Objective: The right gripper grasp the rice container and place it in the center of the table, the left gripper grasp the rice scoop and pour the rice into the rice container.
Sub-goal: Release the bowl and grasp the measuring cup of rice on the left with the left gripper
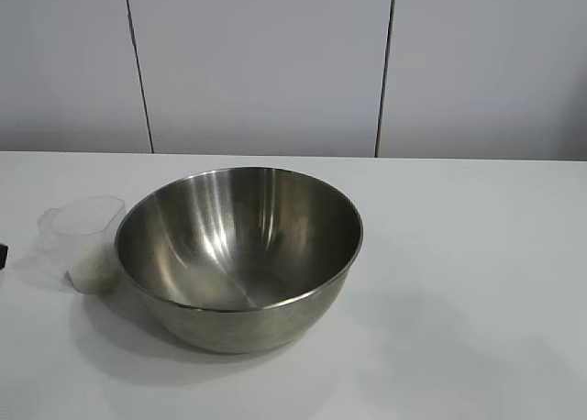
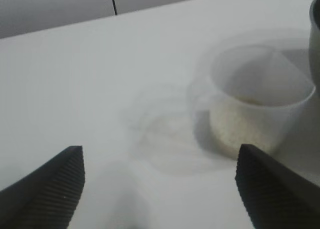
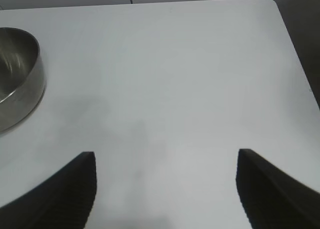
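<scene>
The rice container (image 1: 240, 255), a large shiny steel bowl, stands upright on the white table (image 1: 477, 282), a little left of the middle, with nothing showing inside it. Close beside it on the left is the rice scoop (image 1: 84, 241), a small clear plastic cup with rice (image 1: 94, 271) heaped in its bottom. My left gripper (image 2: 160, 151) is open just short of the scoop (image 2: 255, 109), with bare table between its fingers. My right gripper (image 3: 166, 153) is open and holds nothing, well away from the bowl (image 3: 15, 79).
A grey panelled wall (image 1: 266, 62) runs behind the table. In the right wrist view the table's rounded corner (image 3: 272, 4) and side edge are close. The right half of the tabletop is bare white surface.
</scene>
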Action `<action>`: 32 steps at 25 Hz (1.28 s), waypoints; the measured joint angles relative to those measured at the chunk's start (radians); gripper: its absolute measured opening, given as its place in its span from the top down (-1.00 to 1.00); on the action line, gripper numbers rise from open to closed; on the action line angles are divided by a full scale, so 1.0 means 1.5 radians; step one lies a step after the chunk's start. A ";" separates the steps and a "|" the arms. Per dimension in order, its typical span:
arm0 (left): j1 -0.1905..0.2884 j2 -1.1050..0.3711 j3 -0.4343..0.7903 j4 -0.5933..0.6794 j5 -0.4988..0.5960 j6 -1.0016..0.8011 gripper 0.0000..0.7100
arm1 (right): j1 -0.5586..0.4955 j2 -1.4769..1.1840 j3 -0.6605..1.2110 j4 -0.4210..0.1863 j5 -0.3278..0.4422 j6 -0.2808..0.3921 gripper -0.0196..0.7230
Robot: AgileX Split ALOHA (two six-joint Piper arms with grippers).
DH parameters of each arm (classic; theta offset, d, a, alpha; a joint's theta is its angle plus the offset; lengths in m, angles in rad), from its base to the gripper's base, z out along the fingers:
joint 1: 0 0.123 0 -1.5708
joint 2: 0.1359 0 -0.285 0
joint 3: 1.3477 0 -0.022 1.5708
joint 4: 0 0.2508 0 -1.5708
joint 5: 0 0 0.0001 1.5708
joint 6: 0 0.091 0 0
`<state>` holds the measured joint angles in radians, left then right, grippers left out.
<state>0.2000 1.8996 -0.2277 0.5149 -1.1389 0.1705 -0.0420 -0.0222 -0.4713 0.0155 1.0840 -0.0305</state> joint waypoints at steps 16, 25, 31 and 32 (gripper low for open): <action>0.000 0.112 -0.098 0.034 -0.008 0.046 -0.61 | 0.000 0.000 0.000 0.000 0.000 0.000 -0.50; 0.000 0.122 -0.150 0.062 -0.008 0.041 -0.61 | 0.000 0.000 0.000 0.000 0.000 0.000 -0.50; -0.001 0.134 -0.170 0.064 -0.010 0.014 -0.61 | 0.000 0.000 0.000 0.000 0.000 0.000 -0.50; -0.003 0.141 -0.171 0.064 -0.010 0.014 -0.61 | 0.000 0.000 0.000 0.000 0.000 0.000 -0.50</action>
<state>0.1956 2.1112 -0.4845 0.6108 -1.1541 0.1918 -0.0420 -0.0222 -0.4713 0.0155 1.0840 -0.0305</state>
